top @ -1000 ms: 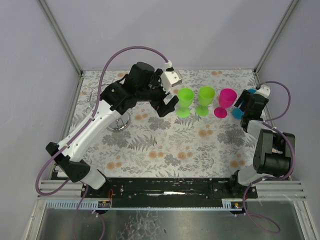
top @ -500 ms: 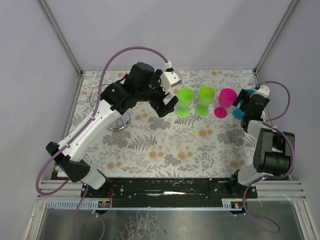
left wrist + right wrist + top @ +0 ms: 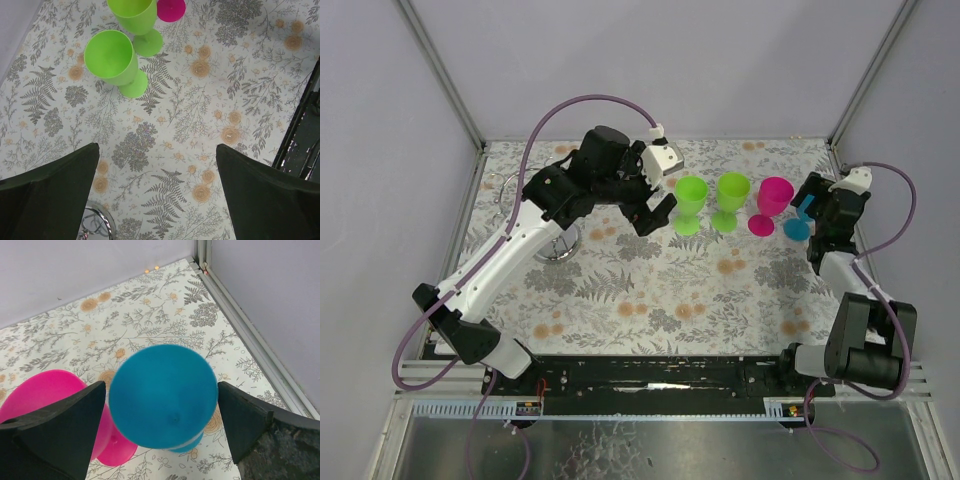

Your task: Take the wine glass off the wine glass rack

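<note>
Several plastic wine glasses stand in a row on the floral table: two green (image 3: 691, 201) (image 3: 731, 198), one pink (image 3: 772, 203) and one blue (image 3: 797, 229). In the right wrist view the blue glass (image 3: 162, 395) stands upright between the fingers of my open right gripper (image 3: 161, 390), with a narrow gap on each side. The silver wire rack (image 3: 560, 246) stands at the left; part of its round base (image 3: 100, 224) shows in the left wrist view. My left gripper (image 3: 658, 208) is open and empty above the table, between the rack and the green glasses (image 3: 112, 57).
The pink glass (image 3: 42, 395) stands just left of the blue one. The back right corner and its metal frame rail (image 3: 250, 335) are close to the right gripper. The left arm's purple cable (image 3: 585, 100) arches over the back of the table.
The right wrist has risen a little, still at the blue glass, which stays standing on the table. The left arm has barely moved.
</note>
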You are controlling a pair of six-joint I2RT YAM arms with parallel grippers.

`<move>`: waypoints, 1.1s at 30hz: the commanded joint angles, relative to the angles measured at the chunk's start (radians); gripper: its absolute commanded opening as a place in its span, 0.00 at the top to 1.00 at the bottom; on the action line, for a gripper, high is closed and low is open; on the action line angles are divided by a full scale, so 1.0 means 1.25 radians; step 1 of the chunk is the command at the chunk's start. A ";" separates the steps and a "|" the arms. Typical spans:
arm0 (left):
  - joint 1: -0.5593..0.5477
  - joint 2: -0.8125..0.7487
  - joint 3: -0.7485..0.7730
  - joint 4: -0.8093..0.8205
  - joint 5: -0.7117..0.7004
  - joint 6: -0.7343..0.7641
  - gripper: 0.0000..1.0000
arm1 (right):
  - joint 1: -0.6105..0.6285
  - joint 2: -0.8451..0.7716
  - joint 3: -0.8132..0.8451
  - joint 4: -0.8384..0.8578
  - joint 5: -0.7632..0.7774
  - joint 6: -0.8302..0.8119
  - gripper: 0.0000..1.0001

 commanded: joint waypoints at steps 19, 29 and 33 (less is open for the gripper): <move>0.072 -0.081 -0.183 0.184 0.048 -0.172 0.00 | -0.004 -0.412 -0.057 -0.415 -0.078 0.033 0.01; 0.126 -0.137 -0.303 0.269 0.038 -0.242 0.00 | -0.004 -0.520 -0.101 -0.550 -0.053 0.115 0.01; 0.136 -0.151 -0.336 0.276 0.034 -0.253 0.00 | -0.004 -0.517 -0.105 -0.561 -0.055 0.131 0.01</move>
